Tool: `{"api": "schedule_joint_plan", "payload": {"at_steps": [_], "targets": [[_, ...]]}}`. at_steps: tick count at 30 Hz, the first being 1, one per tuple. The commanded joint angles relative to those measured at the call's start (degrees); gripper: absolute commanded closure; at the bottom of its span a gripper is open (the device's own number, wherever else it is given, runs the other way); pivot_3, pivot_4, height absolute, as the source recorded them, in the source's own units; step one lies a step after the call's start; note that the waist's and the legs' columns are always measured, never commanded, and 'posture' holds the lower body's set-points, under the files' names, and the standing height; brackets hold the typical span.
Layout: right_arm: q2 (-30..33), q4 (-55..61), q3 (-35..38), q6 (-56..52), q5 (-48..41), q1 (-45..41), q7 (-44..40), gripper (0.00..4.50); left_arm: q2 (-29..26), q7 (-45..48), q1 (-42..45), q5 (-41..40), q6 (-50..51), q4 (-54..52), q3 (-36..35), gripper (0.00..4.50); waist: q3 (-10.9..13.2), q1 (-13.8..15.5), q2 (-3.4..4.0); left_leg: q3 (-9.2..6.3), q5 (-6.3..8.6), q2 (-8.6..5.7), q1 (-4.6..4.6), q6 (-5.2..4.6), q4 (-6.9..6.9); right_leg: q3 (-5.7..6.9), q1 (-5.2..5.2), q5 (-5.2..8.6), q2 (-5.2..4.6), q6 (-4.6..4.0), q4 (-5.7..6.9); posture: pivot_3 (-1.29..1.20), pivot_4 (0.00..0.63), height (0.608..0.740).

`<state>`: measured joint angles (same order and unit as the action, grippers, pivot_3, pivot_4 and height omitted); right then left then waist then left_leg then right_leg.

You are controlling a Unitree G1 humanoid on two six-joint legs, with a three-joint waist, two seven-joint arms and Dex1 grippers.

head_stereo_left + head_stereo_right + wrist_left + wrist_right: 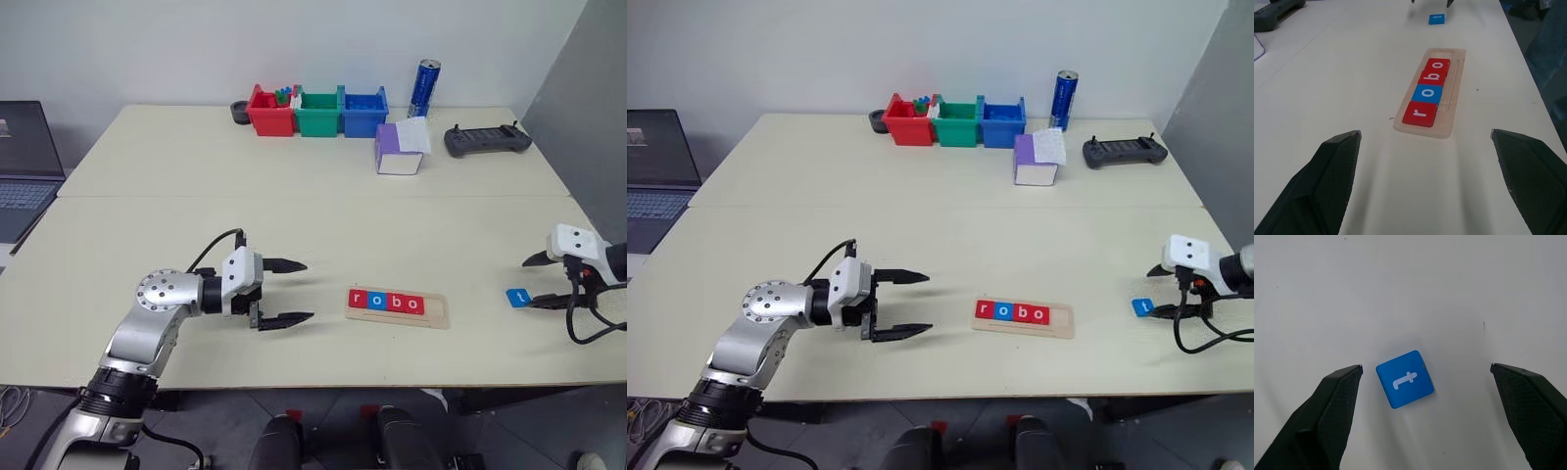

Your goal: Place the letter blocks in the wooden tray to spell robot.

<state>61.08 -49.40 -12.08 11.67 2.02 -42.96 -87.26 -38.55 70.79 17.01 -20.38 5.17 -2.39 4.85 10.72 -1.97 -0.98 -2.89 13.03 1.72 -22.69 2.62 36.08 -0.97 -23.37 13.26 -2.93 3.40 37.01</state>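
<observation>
The pale wooden tray [438, 312] lies near the table's front edge with letter blocks [387, 302] in its groove reading r, o, b, o: red, blue, red, red. Its right end is bare. A blue block with a white t [518, 296] lies flat on the table to the tray's right. My right gripper [537, 282] hovers open just above and around that block, which sits between its fingers [1327, 416] in the right wrist view, untouched. My left gripper [291, 292] stands open to the left of the tray, pointing at it, empty.
Red [270, 112], green [318, 113] and blue [362, 113] bins stand at the table's far edge. Beside them are a blue can [424, 88], a purple-and-white box [400, 150] and a dark controller [487, 140]. A laptop [24, 162] is at the far left.
</observation>
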Motion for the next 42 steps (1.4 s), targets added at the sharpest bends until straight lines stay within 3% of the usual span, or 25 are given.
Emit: {"api": "schedule_joint_plan", "payload": {"at_steps": [1, 42], "targets": [[-0.35, -3.45, -0.33, 3.10, 1.53, -2.54, -3.43, 0.04, -0.65, -0.12, -0.65, -1.56, 0.75, -3.04, -1.50, 0.00, 0.00, 0.06, 0.00, 0.01, 0.00, 0.00, 0.00, 0.00, 0.00, -0.01, 0.00, 0.00, 0.00, 0.00, 0.00, 0.00, 0.150, 0.740], [-1.03, -9.17, -0.90, 4.98, 6.52, -5.21, -2.55, 0.04, 3.38, -2.93, -2.96, -3.27, -2.68, -0.57, -4.37, 0.00, -0.01, 0.05, 0.02, 0.01, 0.00, -0.01, 0.06, 0.00, 0.01, -0.02, 0.03, -0.18, -0.01, -0.30, 0.06, 0.00, 0.150, 0.740]]}}
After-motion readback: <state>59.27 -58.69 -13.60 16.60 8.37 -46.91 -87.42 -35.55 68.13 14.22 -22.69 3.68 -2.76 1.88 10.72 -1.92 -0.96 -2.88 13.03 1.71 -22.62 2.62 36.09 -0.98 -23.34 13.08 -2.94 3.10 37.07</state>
